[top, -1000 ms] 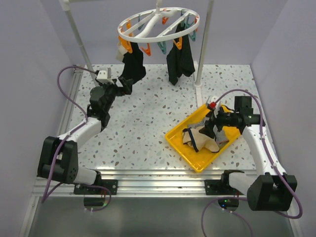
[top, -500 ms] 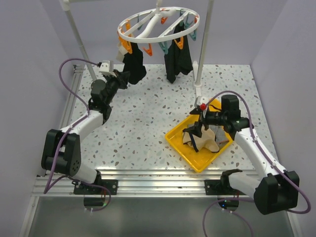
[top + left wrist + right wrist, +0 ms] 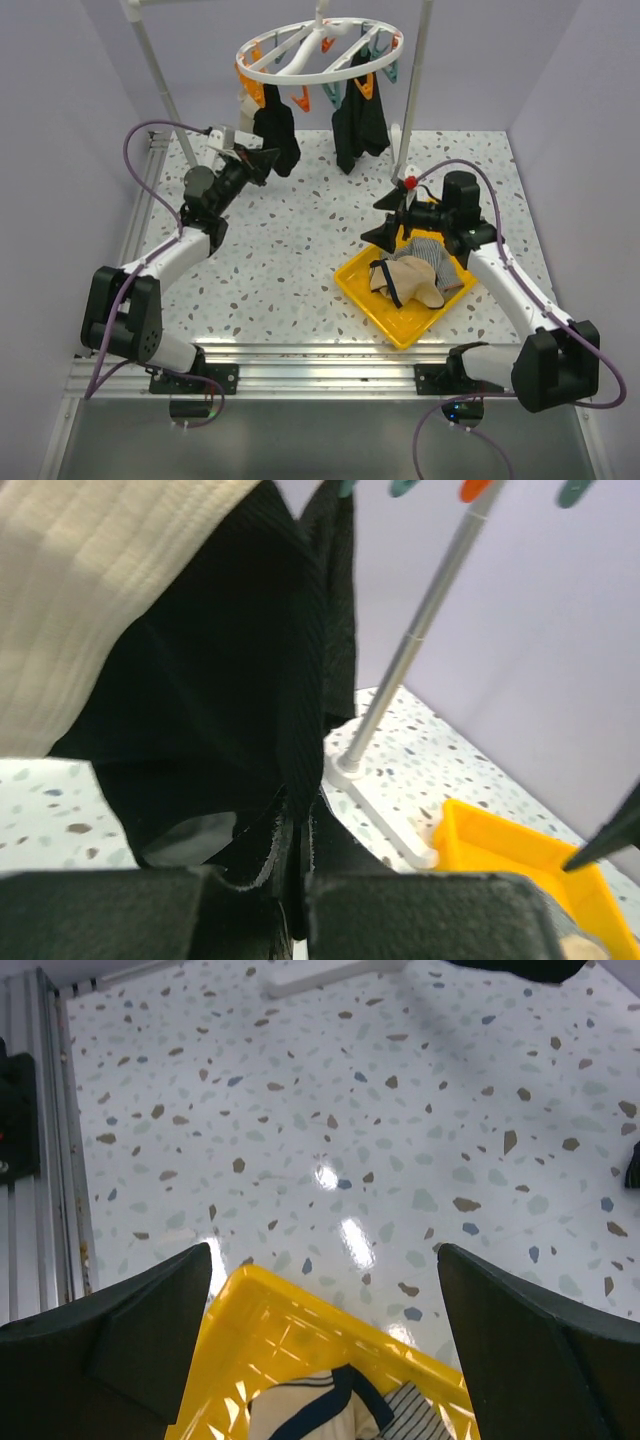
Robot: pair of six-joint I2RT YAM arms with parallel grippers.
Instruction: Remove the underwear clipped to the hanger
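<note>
The round white hanger (image 3: pixel 320 45) hangs at the back with orange and teal pegs. Two pieces of black underwear are clipped to it, one on the left (image 3: pixel 276 132) and one on the right (image 3: pixel 360 122). My left gripper (image 3: pixel 264 160) is shut on the lower edge of the left black piece (image 3: pixel 230 710); the jaws (image 3: pixel 298 852) pinch the fabric between them. A pale ribbed garment (image 3: pixel 100 600) hangs just behind it. My right gripper (image 3: pixel 386 222) hovers open and empty over the far corner of the yellow tray (image 3: pixel 290 1330), its fingers (image 3: pixel 130 1330) wide apart.
The yellow tray (image 3: pixel 368 310) at the right holds beige underwear (image 3: pixel 410 282) and a grey-and-white striped piece (image 3: pixel 442 266). White upright poles (image 3: pixel 160 80) (image 3: pixel 412 90) flank the hanger. One pole's foot (image 3: pixel 400 178) rests on the speckled table near the tray.
My left gripper has risen toward the hanger and shut on the left black underwear. My right gripper has lifted out of the tray and moved up and left, still open.
</note>
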